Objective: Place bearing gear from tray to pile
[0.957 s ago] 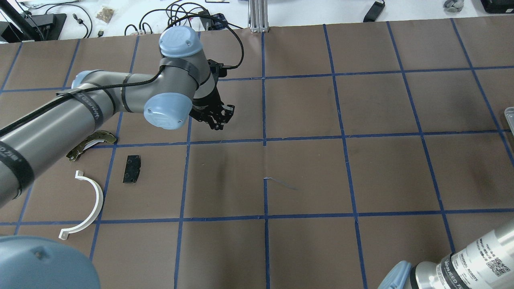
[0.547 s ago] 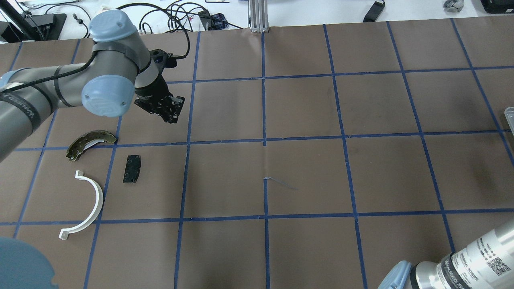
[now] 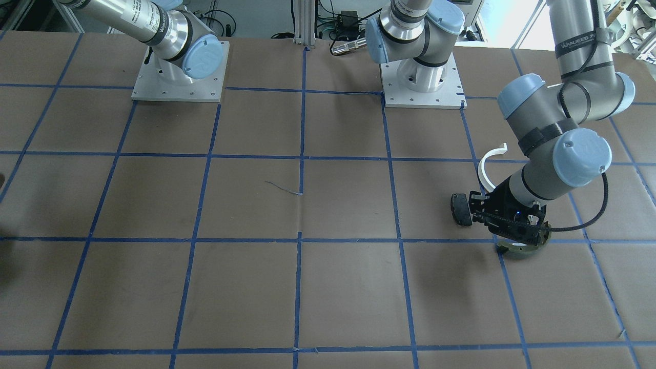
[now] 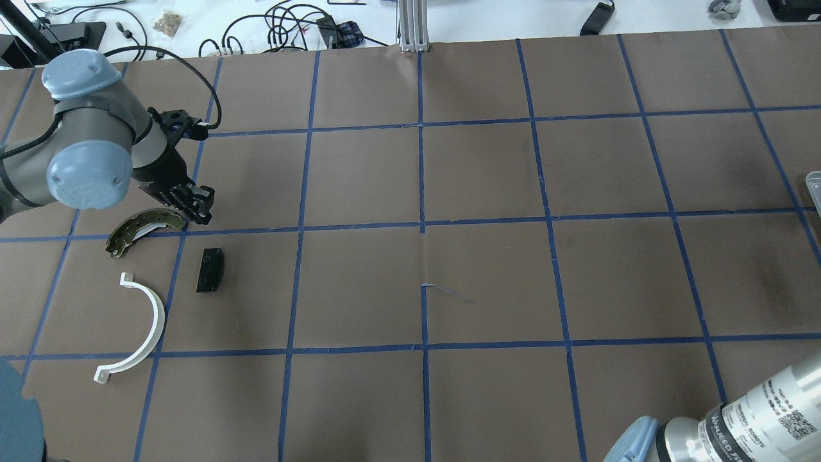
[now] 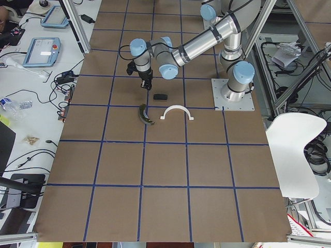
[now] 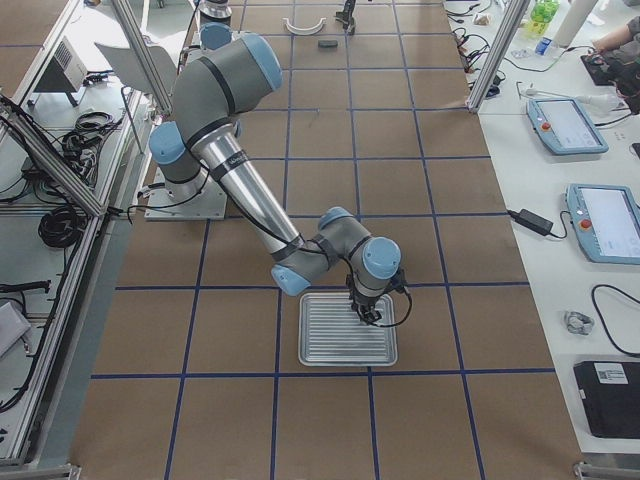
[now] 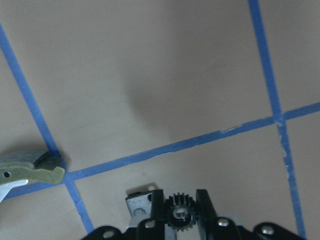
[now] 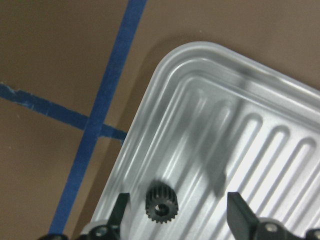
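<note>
My left gripper [image 4: 200, 210] is shut on a small black bearing gear [image 7: 180, 216], held between its fingers above the table. It hovers just past the end of the olive-green brake shoe [image 4: 144, 230] of the pile, which also holds a black pad [image 4: 211, 270] and a white half-ring [image 4: 138, 327]. My right gripper [image 8: 177, 215] is open low over the ribbed metal tray [image 8: 260, 130]. A second black gear [image 8: 160, 207] lies on the tray between its fingers [image 8: 237, 212], nearer the left one.
The tray [image 6: 347, 352] sits at the table's far right end, away from the pile. The brown table has a blue tape grid [image 4: 422, 226]. Cables and boxes lie beyond the far edge [image 4: 288, 25].
My left arm has swung left across the overhead view with the gear, from the table's middle to right beside the brake shoe. The pile has not moved.
</note>
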`<control>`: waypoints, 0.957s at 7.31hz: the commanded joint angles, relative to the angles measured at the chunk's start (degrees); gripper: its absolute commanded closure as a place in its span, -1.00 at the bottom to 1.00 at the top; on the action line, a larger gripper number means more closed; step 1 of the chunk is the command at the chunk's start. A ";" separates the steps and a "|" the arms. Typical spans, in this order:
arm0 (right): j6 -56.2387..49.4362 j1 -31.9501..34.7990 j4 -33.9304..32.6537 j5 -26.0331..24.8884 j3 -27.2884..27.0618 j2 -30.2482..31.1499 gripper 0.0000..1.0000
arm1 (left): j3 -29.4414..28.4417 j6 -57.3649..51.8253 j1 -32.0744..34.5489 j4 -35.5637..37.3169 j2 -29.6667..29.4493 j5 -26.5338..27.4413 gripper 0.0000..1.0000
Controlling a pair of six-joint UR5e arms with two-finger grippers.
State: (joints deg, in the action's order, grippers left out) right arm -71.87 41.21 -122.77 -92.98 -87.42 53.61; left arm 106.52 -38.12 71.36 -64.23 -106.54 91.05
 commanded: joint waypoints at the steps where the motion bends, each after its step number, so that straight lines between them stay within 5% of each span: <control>1: 0.24 -0.17 0.17 0.16 -0.12 0.00 -0.40 | 6.82 -7.99 -4.37 5.31 0.54 0.88 0.96; 5: 1.55 -0.17 0.34 0.08 -0.21 -0.09 -0.07 | 10.02 -8.28 -8.08 13.24 -0.59 0.53 0.91; 6: 1.56 -0.17 0.34 0.08 -0.30 -0.09 -0.05 | 10.19 -8.11 -8.08 13.43 -0.86 0.10 0.10; 7: 1.56 -0.17 0.43 -0.01 -0.47 -0.09 0.01 | 10.02 -8.19 -8.08 13.26 -0.95 0.09 -0.99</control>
State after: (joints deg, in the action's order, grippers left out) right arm -70.40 41.04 -122.41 -92.91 -87.73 53.54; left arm 116.55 -46.32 63.34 -51.16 -107.23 91.32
